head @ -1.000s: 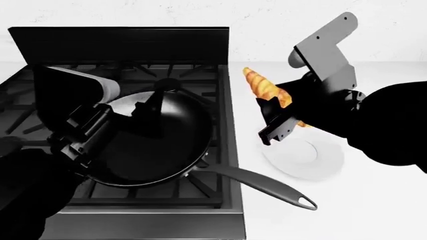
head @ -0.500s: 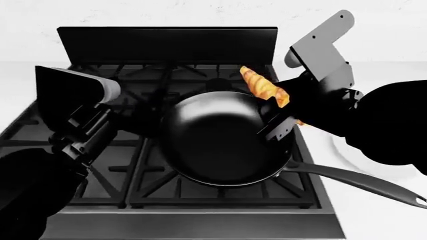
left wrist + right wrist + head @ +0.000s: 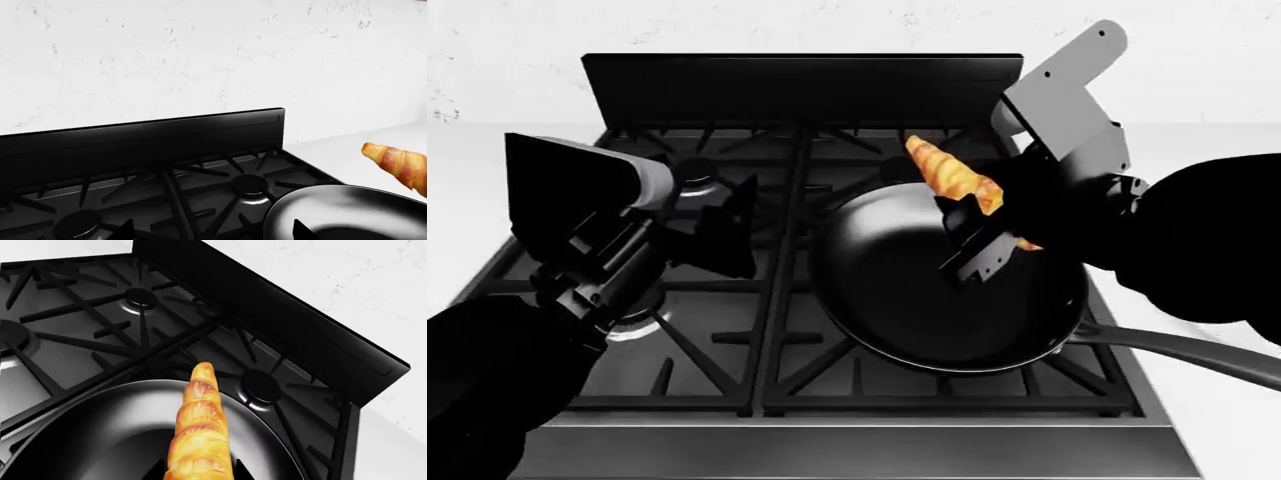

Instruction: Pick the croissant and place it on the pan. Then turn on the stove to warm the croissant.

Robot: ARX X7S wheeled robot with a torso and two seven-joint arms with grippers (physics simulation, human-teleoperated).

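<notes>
Croissant held above pan bowl
Right end effector [image 3: 981, 235] clenched on golden ridged croissant [image 3: 953, 178]; glossy black round pan [image 3: 921, 300] directly beneath; left end effector empty over left burners

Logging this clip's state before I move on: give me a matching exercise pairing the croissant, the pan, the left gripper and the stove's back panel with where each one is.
Things:
1. croissant
2. pan
3. left gripper
4. stove back panel

Places:
A. resting on the right-hand grates
B. upright along the wall
C. held in the right gripper jaws above the pan
D. hovering over the left burners, holding nothing

Pairs: 1-C, 2-A, 3-D, 4-B
</notes>
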